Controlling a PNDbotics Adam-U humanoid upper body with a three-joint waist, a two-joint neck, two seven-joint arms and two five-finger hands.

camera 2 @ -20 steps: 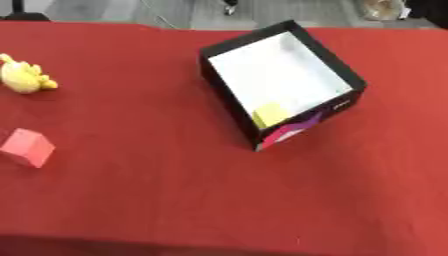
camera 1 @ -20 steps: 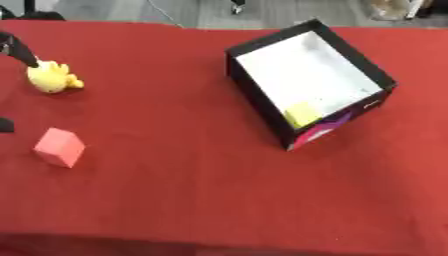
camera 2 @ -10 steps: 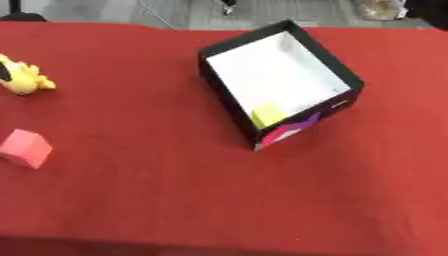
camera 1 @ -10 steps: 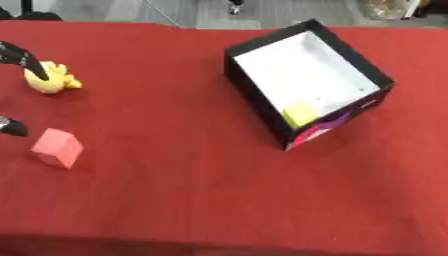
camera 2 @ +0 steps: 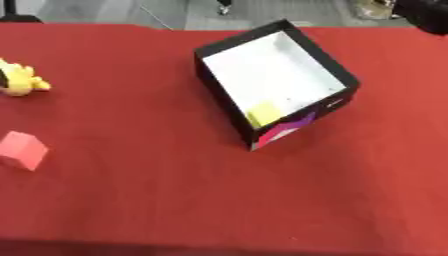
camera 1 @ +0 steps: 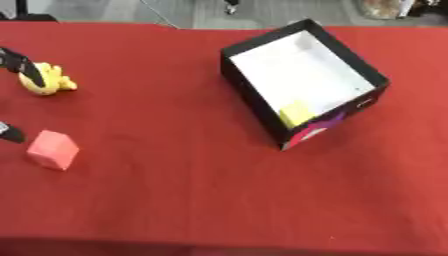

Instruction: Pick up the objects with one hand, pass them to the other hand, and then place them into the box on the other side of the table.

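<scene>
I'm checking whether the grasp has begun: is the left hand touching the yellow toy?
Not touching yet. In the left eye view a black finger of the left hand overlaps the yellow toy but is still above it; the other fingertip shows at the left edge, near the pink block.

The box (camera 1: 372, 80) is sitting on the table (camera 1: 192, 200) toward one o'clock, with a small block (camera 1: 296, 113) lying inside its near corner. The toy (camera 1: 48, 81) is lying at ten o'clock, the cube (camera 1: 52, 149) at nine o'clock, nearer.

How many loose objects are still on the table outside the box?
2: a yellow toy at the far left, not yet touched by the left hand's fingers, and a pink block nearer. A yellow piece lies inside the box.
</scene>
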